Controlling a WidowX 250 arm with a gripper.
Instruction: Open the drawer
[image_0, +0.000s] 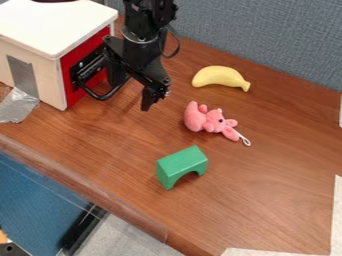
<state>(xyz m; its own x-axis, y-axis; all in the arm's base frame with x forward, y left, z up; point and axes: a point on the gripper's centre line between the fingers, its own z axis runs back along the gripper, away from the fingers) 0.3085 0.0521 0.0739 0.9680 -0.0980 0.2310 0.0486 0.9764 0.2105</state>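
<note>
Block (182, 163) of green colour stands nearest, and behind it lies a pink plush toy (205, 119); both are apart from the drawer (85, 64), so they should not disturb its opening. Silver tape (18, 105) probably keeps the cabinet (53, 80) from sliding. The gripper (131, 95) hangs with fingers spread beside the handle (98, 96), likely for hooking it. This handle is black and curved, before the dark drawer in the red front (72, 90).
</note>
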